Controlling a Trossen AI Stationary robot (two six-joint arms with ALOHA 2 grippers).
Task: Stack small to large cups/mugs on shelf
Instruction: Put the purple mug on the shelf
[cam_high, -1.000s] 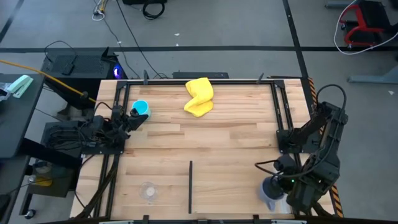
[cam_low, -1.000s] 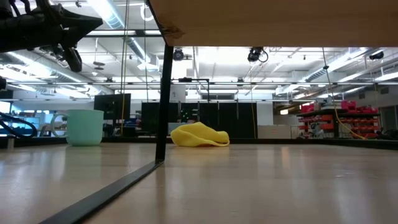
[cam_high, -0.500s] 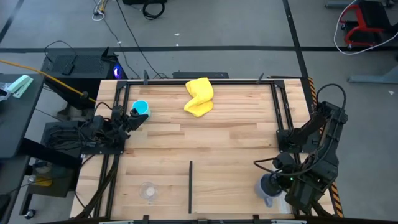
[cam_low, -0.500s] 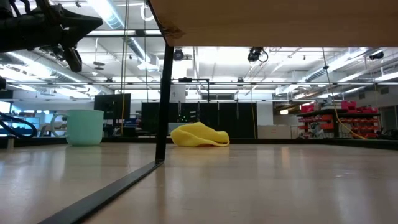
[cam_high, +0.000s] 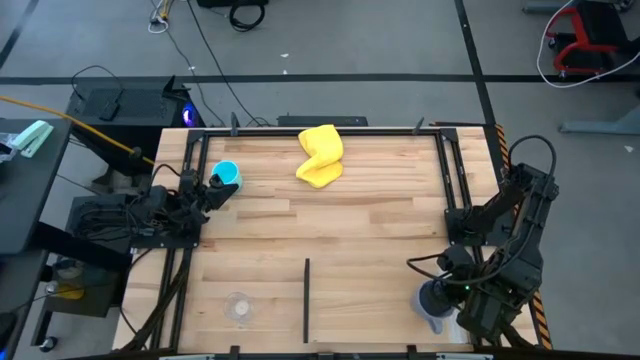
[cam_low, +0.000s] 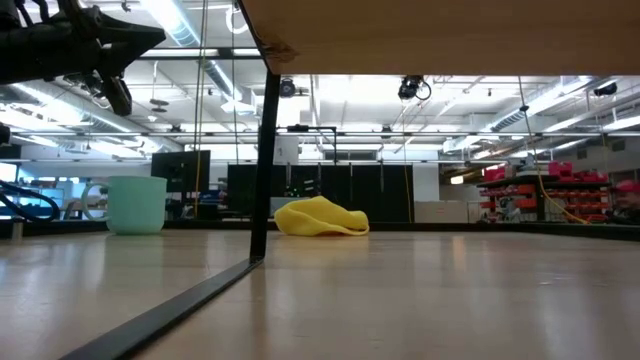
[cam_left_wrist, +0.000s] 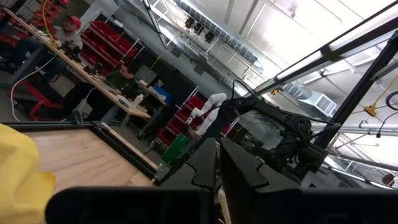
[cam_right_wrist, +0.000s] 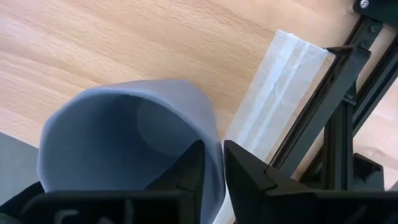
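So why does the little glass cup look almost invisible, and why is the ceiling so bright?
High view: the small clear glass cup lets the pale wooden table show through, so only a faint ring appears. Low view: the ceiling lights glare white, and the crumpled yellow cloth stands out. Right wrist view: the right hand opens around the grey-blue mug's rim, evenly lit.

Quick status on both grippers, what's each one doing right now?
Left gripper: shut, holding nothing, parked at the table's left edge by the bright-blue mug.
Right gripper: opening around the grey-blue mug's rim, letting it go.
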